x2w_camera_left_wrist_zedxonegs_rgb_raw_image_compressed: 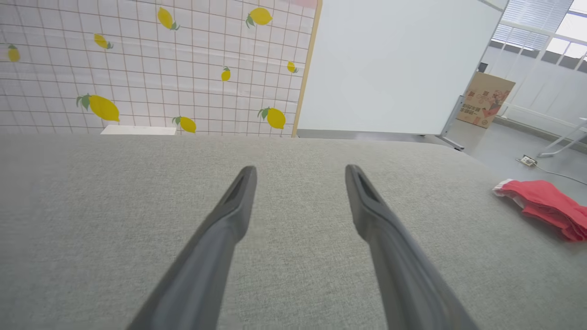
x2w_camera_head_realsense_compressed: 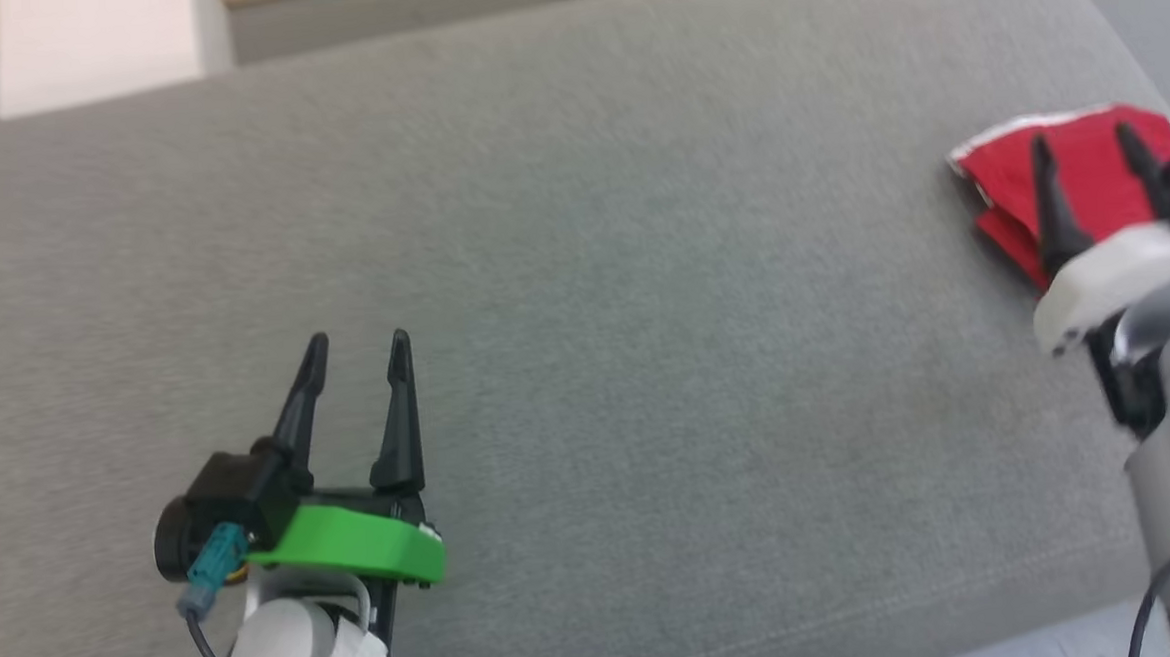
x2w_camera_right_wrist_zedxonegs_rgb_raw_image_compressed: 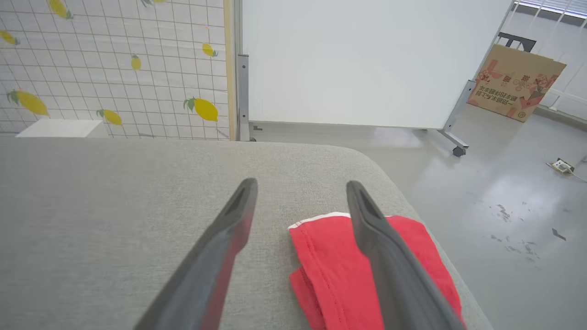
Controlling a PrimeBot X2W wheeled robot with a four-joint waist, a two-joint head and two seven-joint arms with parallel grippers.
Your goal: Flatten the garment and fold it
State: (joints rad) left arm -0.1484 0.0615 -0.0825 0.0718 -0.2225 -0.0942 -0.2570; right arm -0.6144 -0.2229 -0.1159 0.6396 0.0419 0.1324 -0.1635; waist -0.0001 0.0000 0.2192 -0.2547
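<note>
The garment (x2w_camera_head_realsense_compressed: 1088,172) is seen lying in a small, layered bundle on a grey upholstered surface (x2w_camera_head_realsense_compressed: 642,265), close to its rounded right-hand corner. A narrow white trim is shown along the bundle's far edge, and red stitching can be made out on the cloth in the right wrist view (x2w_camera_right_wrist_zedxonegs_rgb_raw_image_compressed: 330,270).

The right hand (x2w_camera_head_realsense_compressed: 1082,134) is held over the garment with its two dark fingers spread apart and nothing pinched between them. In the right wrist view (x2w_camera_right_wrist_zedxonegs_rgb_raw_image_compressed: 301,182) one finger is seen across the red cloth and the other over bare grey fabric just beside it. The fingers do not touch the cloth.

The left hand (x2w_camera_head_realsense_compressed: 357,338) is placed well apart from the garment, over bare grey fabric, with its fingers likewise spread and nothing gripped. From the left wrist (x2w_camera_left_wrist_zedxonegs_rgb_raw_image_compressed: 300,168) the garment (x2w_camera_left_wrist_zedxonegs_rgb_raw_image_compressed: 545,204) is seen far off to the side.

Beyond the surface, a lemon-patterned screen (x2w_camera_left_wrist_zedxonegs_rgb_raw_image_compressed: 160,68), a white panel (x2w_camera_left_wrist_zedxonegs_rgb_raw_image_compressed: 390,64) and a cardboard box (x2w_camera_right_wrist_zedxonegs_rgb_raw_image_compressed: 516,82) on the floor (x2w_camera_right_wrist_zedxonegs_rgb_raw_image_compressed: 504,192) are visible.
</note>
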